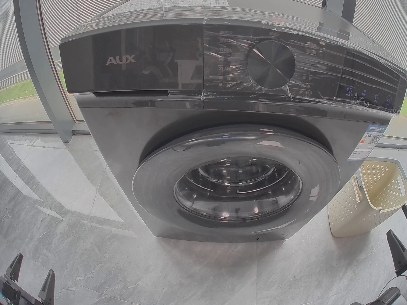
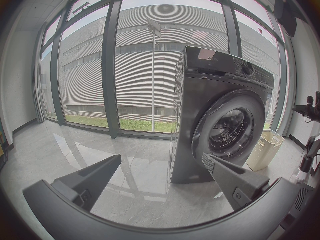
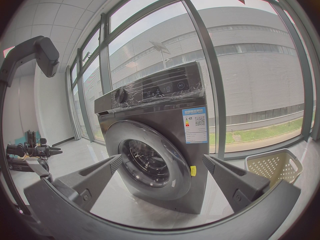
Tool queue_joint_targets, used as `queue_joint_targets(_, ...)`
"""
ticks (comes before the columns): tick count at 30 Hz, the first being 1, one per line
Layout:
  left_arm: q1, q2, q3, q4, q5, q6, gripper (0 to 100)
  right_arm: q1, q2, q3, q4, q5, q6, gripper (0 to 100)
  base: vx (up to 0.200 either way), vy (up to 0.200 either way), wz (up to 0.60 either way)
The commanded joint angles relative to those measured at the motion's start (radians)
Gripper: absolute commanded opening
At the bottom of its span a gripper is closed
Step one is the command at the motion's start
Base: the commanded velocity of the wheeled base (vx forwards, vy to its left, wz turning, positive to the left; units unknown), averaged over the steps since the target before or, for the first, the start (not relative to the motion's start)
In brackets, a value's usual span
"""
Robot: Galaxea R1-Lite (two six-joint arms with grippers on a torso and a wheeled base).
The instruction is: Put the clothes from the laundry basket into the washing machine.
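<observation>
A grey front-loading washing machine stands straight ahead on the tiled floor, its round glass door closed. A cream perforated laundry basket stands on the floor beside the machine's right side; no clothes show inside it. My left gripper hangs low at the near left, open and holding nothing; its wrist view has the left gripper facing the machine and basket. My right gripper is open too, well back from the door and basket.
Tall glass windows with dark frames run behind the machine. Bare grey marble floor stretches left of and in front of it.
</observation>
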Motion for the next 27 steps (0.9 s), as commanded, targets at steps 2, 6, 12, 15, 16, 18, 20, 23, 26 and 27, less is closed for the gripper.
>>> queue_joint_targets(2, 0.0, -0.013, 0.016, 0.0, 0.0, -0.002, 100, -0.07, -0.145, 0.018, 0.053, 0.03, 0.001, 100, 0.0, 0.0, 0.0)
queue_joint_targets(6, 0.0, -0.013, 0.016, 0.0, 0.0, -0.002, 100, -0.104, -0.274, 0.027, 0.2, 0.032, -0.001, 100, 0.0, 0.0, 0.0)
queue_joint_targets(12, 0.0, -0.012, 0.016, 0.0, 0.0, -0.01, 100, -0.107, -0.283, 0.032, 0.258, -0.003, -0.016, 100, 0.0, 0.0, 0.0)
queue_joint_targets(15, 0.0, -0.013, 0.016, 0.0, 0.0, -0.011, 100, -0.107, -0.282, 0.032, 0.294, -0.08, -0.048, 100, 0.0, 0.0, 0.0)
queue_joint_targets(16, 0.0, -0.012, 0.016, 0.0, 0.001, -0.013, 100, -0.107, -0.283, 0.032, 0.33, -0.117, -0.08, 100, 0.0, 0.0, 0.0)
queue_joint_targets(18, -0.001, -0.013, 0.016, 0.0, 0.001, -0.013, 100, -0.107, -0.285, 0.032, 0.409, -0.18, -0.132, 100, 0.0, 0.0, 0.0)
queue_joint_targets(20, 0.0, -0.012, 0.016, 0.0, 0.001, -0.013, 100, -0.107, -0.285, 0.032, 0.479, -0.25, -0.149, 100, 0.0, 0.0, 0.0)
queue_joint_targets(23, 0.0, -0.012, 0.016, 0.0, 0.004, -0.014, 100, -0.107, -0.282, 0.032, 0.535, -0.287, -0.137, 100, 0.0, 0.0, 0.0)
queue_joint_targets(26, 0.0, -0.013, 0.016, 0.0, 0.004, -0.013, 100, -0.107, -0.282, 0.032, 0.528, -0.307, -0.119, 100, 0.0, 0.0, 0.0)
queue_joint_targets(27, 0.0, -0.013, 0.016, 0.0, 0.004, -0.013, 100, -0.107, -0.282, 0.032, 0.528, -0.307, -0.119, 100, 0.0, 0.0, 0.0)
